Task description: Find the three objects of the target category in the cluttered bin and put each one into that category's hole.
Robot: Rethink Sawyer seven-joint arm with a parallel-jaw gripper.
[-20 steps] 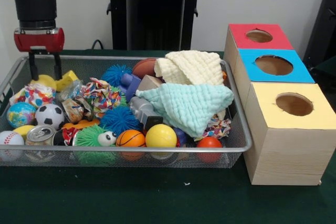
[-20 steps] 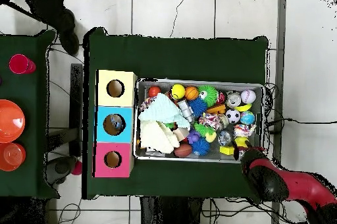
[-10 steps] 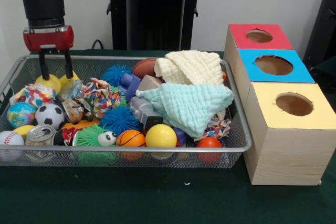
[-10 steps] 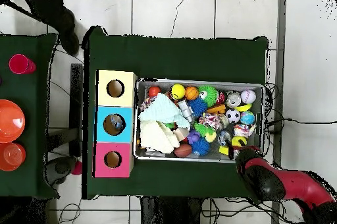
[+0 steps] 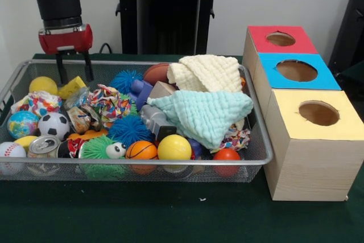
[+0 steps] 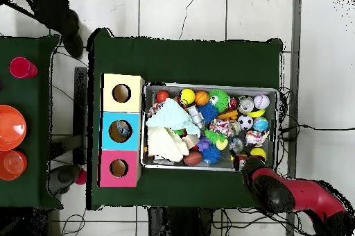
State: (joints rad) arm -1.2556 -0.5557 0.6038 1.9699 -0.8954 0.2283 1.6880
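The wire bin [image 5: 259, 140] is silvery grey and stands on a dark green table cloth [image 5: 170, 214], while the three boxes beside it are pale wood topped in red [image 5: 281, 41], blue [image 5: 297, 71] and yellow [image 5: 318, 115]. Inside the bin lie a mint-green cloth [image 5: 205, 112], a cream cloth [image 5: 207, 72], a black-and-white soccer ball [image 5: 54, 124], an orange basketball with black lines [image 5: 141, 150], a plain yellow ball [image 5: 174, 148], a white baseball with red stitching [image 5: 11, 151], a blue-and-green globe ball [image 5: 23, 123] and two spiky blue balls [image 5: 129, 129]. The arm [image 5: 60, 4] is red and black, with a red gripper [image 5: 74, 72] body and black fingers.
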